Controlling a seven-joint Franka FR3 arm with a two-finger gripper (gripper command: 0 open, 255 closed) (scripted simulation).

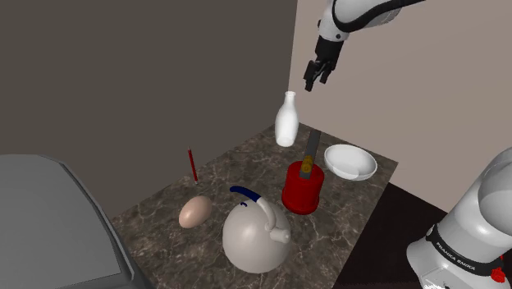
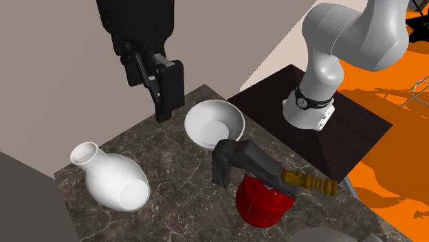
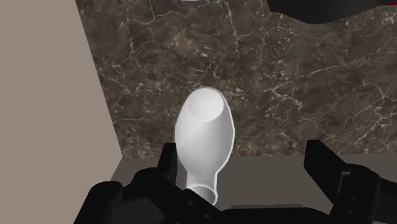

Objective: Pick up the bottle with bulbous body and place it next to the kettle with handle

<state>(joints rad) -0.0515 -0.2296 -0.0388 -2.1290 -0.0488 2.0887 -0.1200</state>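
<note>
White bottle (image 1: pixel 285 121) upright, gripper (image 1: pixel 317 75) above, fingers apart, arm (image 1: pixel 361 15) partly cropped

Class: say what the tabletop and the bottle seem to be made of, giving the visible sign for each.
Tabletop: stone, probably marble; dark brown with fine pale veins. Bottle: plain smooth white, no markings; perhaps ceramic or plastic, the look leaves it open.

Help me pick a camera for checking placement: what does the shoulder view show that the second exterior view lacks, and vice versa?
Shoulder view alone: full view of pale round kettle with blue handle, brown egg-shaped object, thin red stick. Second exterior view alone: bright orange area. Both: white bulbous bottle, white bowl, red canister, black gripper, dark marble tabletop.
</note>
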